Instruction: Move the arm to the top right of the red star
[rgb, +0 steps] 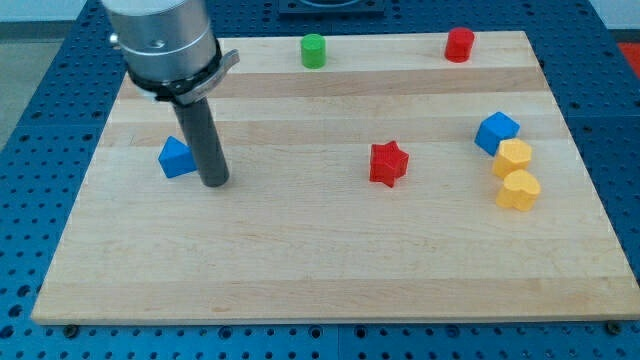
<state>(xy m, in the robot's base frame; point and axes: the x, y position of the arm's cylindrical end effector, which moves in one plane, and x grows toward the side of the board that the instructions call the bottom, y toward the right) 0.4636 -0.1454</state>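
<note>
Pale wooden board (300, 270) set on blue perforated table (40, 120).
My tip (215, 184) is seen near the board's left edge, just beside the blue block (176, 158); no gripper is fitted. The red star (389, 163) is found mid-board.

My tip (215, 183) rests on the wooden board (300, 280), just to the view's right of a blue triangular block (176, 158) and nearly touching it. The red star (389, 163) lies well apart from my tip toward the view's right, at about the same height, with a green cylinder (314, 50) and a red cylinder (459, 44) up near the view's top edge. Farthest from my tip, at the view's right, a blue cube (496, 132) sits just above 2 yellow blocks (513, 157) (519, 190) stacked closely one below the other.
</note>
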